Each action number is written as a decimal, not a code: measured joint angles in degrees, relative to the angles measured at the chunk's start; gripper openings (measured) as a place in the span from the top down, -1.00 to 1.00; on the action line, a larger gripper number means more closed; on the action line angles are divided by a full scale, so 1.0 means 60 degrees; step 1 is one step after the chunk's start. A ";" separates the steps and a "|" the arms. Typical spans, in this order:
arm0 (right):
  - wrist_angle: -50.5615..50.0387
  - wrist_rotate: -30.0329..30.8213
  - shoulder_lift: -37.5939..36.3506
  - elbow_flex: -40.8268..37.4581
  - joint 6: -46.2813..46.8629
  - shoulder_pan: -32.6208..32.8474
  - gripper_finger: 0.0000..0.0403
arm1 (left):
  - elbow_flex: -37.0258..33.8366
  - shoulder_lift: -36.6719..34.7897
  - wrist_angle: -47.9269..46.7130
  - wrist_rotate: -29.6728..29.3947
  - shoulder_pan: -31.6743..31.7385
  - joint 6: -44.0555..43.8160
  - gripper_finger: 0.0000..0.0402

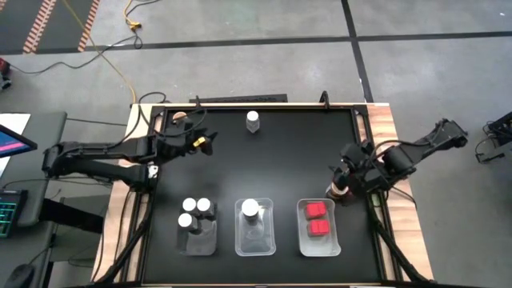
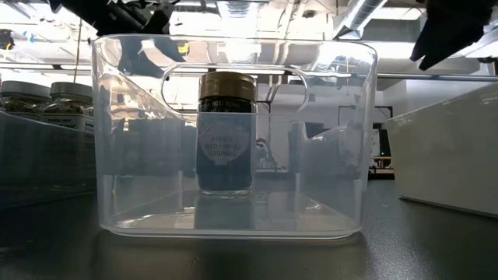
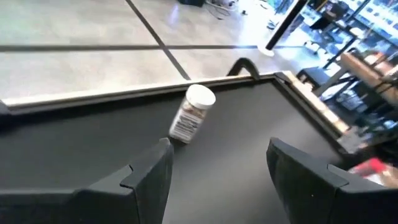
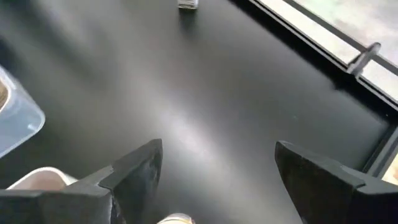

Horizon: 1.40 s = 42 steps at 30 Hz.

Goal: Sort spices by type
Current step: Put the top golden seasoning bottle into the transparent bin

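Brown-lidded jar (image 2: 226,132) stands upright inside clear tray (image 2: 156,202).

A: Under the right gripper (image 4: 214,165) a small pale cap (image 4: 174,219) is cut off by the edge; what it is, I cannot tell.

B: Ahead of the left gripper (image 3: 217,162), the jar (image 3: 191,114) label is too blurred to read.

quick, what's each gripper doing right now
Left gripper: open, holding nothing, facing the lone white-capped spice jar.
Right gripper: open, holding nothing, beside the clear tray with red blocks.
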 joint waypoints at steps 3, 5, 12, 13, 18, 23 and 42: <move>0.0080 -0.0013 0.0000 -0.0001 0.0044 -0.0256 -0.69 | 0.0000 0.0000 -0.0104 -0.0042 0.0279 0.0534 -0.22; 0.0182 -0.0013 -0.0004 -0.0001 0.0048 -0.0423 -0.69 | 0.0000 0.0000 -0.0211 -0.0034 0.0489 0.0624 -0.24; 0.0565 -0.0020 0.0000 -0.0001 0.0048 -0.1194 -0.69 | 0.0000 0.0004 -0.0411 0.0171 0.0979 0.1439 -0.55; 0.0561 -0.0024 0.0000 -0.0001 0.0048 -0.1290 -0.69 | 0.0000 0.0004 -0.0410 0.0141 0.1004 0.1434 -0.59; 0.0596 -0.0028 0.0000 -0.0001 0.0051 -0.1713 -0.69 | 0.0000 0.0004 -0.0419 0.0131 0.1015 0.1454 -0.64; 0.0871 -0.0050 0.0000 -0.0001 0.0055 -0.2051 -0.69 | 0.0001 0.0004 -0.0350 0.0353 0.1425 0.1588 -0.63; 0.1020 -0.0106 0.0000 -0.0001 -0.0032 -0.2558 -0.69 | 0.5882 0.4244 -0.7314 0.4792 0.7885 0.3818 -0.62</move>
